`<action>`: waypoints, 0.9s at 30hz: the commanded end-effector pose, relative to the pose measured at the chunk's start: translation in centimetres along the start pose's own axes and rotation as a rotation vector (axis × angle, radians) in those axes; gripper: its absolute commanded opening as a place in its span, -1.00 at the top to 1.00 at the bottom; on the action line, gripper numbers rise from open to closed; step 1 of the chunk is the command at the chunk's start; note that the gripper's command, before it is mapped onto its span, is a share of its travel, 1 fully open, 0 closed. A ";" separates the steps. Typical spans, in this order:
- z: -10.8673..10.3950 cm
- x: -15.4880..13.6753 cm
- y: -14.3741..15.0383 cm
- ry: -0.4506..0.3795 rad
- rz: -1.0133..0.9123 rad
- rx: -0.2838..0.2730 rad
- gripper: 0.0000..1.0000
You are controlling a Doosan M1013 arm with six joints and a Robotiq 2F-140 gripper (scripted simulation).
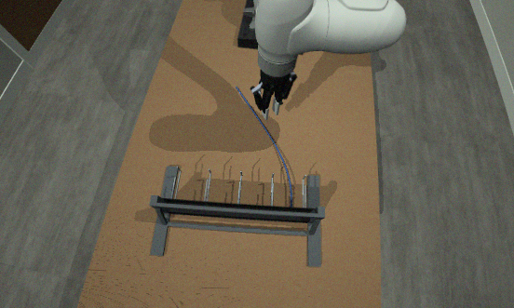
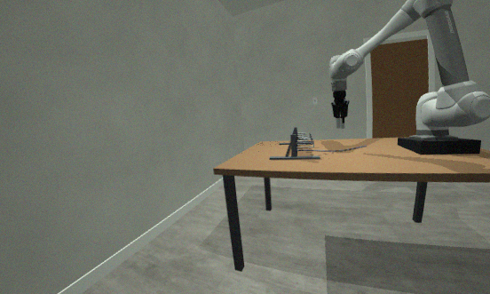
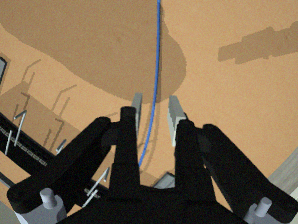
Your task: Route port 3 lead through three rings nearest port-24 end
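The rack (image 1: 314,247) (image 2: 294,158) stands upright on the table. Its rings stick out toward the robot base. The three rings nearest the port-24 end, the outermost ring (image 1: 176,183), the second ring (image 1: 208,186) and the middle ring (image 1: 240,188), show no lead in them. The blue lead (image 1: 275,144) (image 3: 158,50) leaves the panel near its right end in the top view and curves over the table toward the robot base. My gripper (image 1: 271,112) (image 2: 340,123) (image 3: 155,105) is partly open and empty, well above the table. In the wrist view the lead passes below, between the fingertips.
Two further rings, the fourth ring (image 1: 272,188) and the ring at the port-1 end (image 1: 304,191), stand on either side of the lead near the panel. The robot's black base (image 2: 439,146) is at the table's far end. The table's long edges lie to both sides.
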State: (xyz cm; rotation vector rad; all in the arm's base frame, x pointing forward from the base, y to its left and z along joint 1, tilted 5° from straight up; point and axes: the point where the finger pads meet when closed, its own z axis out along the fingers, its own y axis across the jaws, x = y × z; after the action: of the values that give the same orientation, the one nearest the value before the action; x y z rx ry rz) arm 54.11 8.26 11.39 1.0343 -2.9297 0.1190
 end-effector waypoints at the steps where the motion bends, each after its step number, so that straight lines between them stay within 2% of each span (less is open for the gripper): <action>1: 0.1 0.2 0.3 0.002 -0.004 0.001 0.60; 17: 0.2 0.2 0.3 0.002 -0.004 0.001 0.60; 27: 1.3 0.2 0.4 0.002 -0.003 0.001 0.60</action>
State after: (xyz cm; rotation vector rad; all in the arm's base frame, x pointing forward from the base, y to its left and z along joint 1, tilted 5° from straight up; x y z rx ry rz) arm 54.30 8.33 10.96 1.0368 -2.9399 0.1210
